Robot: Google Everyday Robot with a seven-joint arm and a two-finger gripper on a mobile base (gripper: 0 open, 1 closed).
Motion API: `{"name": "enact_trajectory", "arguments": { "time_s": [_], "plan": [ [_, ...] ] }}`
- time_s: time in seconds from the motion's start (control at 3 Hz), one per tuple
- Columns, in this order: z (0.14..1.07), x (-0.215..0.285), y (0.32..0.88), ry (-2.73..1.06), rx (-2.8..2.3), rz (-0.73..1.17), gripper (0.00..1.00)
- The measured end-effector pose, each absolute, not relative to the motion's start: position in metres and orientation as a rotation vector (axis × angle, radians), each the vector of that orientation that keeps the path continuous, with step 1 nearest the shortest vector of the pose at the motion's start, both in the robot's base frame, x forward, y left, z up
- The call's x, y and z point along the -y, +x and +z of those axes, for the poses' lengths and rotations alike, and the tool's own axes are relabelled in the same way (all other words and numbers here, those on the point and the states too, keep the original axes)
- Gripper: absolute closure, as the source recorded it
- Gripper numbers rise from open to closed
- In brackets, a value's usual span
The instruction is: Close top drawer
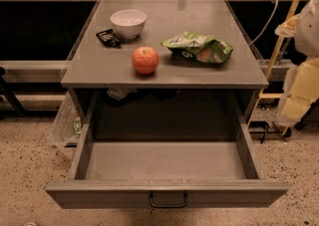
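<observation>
Camera view: the top drawer stands pulled out, empty, beneath the counter, which carries an apple, bowl and snack bag. My pincer hangs at the right edge, well clear of the drawer; apart or together, I cannot tell.

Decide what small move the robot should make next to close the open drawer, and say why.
Probably bring the gripper from the right edge, beside the table, down in front of the drawer near its handle. The drawer stands pulled far out, and the gripper is well away from it, so it must reach the front before pushing.
</observation>
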State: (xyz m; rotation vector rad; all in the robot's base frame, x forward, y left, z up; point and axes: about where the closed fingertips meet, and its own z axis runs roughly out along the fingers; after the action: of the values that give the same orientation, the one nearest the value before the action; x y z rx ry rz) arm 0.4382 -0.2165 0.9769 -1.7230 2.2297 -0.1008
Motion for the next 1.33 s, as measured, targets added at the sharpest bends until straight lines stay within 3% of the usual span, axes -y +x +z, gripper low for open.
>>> {"name": "enact_trajectory", "arguments": {
  "time_s": [0.67,1.33],
  "plan": [
    [0.958,0.207,0.421,-1.701,-2.160,-0.016,0.00],
    [0.885,0.138,0.383,-1.643,-1.961,0.255,0.00]
  ]
}}
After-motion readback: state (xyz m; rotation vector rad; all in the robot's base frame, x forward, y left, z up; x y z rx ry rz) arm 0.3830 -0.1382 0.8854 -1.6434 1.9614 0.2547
